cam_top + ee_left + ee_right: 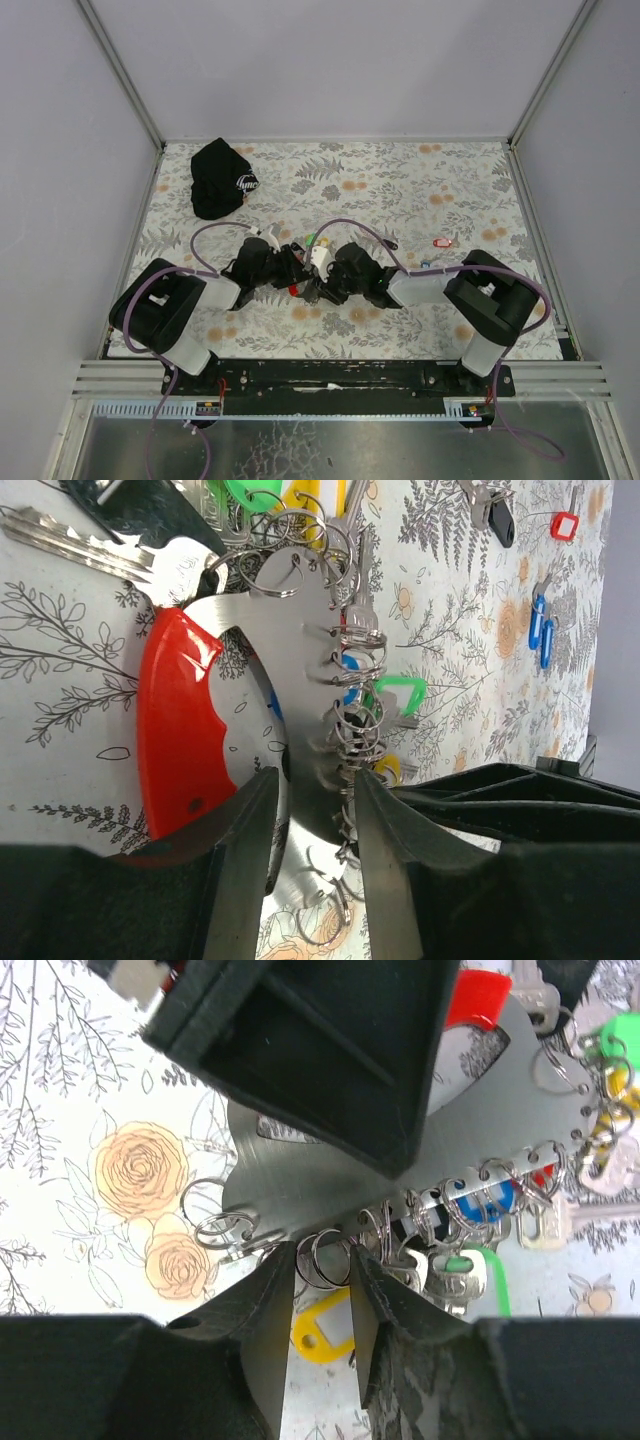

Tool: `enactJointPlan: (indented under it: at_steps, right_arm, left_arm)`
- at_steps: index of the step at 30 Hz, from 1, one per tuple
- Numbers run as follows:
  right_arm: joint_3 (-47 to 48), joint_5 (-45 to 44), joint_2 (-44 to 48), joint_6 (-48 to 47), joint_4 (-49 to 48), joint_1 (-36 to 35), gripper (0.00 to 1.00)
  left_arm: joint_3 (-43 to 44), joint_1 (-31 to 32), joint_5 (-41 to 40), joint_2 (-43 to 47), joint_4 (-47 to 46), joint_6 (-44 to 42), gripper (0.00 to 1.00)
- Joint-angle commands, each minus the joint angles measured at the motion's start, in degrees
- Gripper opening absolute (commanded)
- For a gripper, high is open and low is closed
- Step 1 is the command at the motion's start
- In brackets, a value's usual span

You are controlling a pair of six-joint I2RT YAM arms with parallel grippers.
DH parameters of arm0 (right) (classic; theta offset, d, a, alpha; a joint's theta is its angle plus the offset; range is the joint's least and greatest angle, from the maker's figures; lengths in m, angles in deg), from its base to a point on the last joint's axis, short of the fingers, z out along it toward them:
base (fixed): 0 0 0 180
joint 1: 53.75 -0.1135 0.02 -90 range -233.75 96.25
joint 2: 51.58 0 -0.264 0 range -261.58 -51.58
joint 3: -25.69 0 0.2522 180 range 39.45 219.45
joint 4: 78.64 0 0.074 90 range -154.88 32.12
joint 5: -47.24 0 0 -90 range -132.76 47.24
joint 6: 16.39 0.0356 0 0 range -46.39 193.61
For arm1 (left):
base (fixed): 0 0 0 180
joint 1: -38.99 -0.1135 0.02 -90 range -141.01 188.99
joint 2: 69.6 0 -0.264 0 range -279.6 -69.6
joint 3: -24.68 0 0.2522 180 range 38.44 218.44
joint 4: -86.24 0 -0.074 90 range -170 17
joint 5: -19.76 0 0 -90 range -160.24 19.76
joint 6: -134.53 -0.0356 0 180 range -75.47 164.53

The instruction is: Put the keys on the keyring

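The left end effector squeezes the keyring in the middle of the surface, the right end effector has one small ring between its fingers, squeezed or not I cannot tell, so hold the keyring steady and tug softly.

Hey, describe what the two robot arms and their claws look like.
Both arms are chunky black joints joined by pale grey links, the left arm and right arm alike. A purple cable loops along each. The left claw and right claw are black, with two tapering wedge fingers.
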State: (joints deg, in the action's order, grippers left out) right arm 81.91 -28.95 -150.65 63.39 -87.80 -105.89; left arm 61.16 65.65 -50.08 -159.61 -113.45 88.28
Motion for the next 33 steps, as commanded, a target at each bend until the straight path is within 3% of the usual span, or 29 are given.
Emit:
enactJointPlan:
  at_steps: [1,14,22,24,28,33]
  right_arm:
    - [-2.06,-5.71,3.48,1.77,3.22,-0.3,0.34]
    - [2.17,0.04,6.29,10.07,5.74,1.75,0.13]
    - [5.04,1.39,6.5,12.82,9.41,2.37,0.1]
    - [4.97,-0.04,5.94,12.34,10.0,2.4,0.11]
    - [5.1,0.48,5.29,9.34,11.6,2.32,0.25]
    - [6.02,0.7,5.32,6.17,12.43,1.22,0.33]
  left_arm:
    - [-0.56,0.48,-1.62,-0.95,8.19,-3.04,0.37]
    - [0.98,0.51,-5.58,0.82,14.8,-8.03,0.38]
    - [1.48,0.53,-5.81,4.14,16.65,-9.3,0.41]
    - [1.31,0.52,-5.41,4.48,16.25,-9.17,0.41]
    - [1.48,0.52,-5.16,4.2,16.36,-9.37,0.42]
    - [1.67,0.51,-4.93,3.74,16.01,-9.38,0.42]
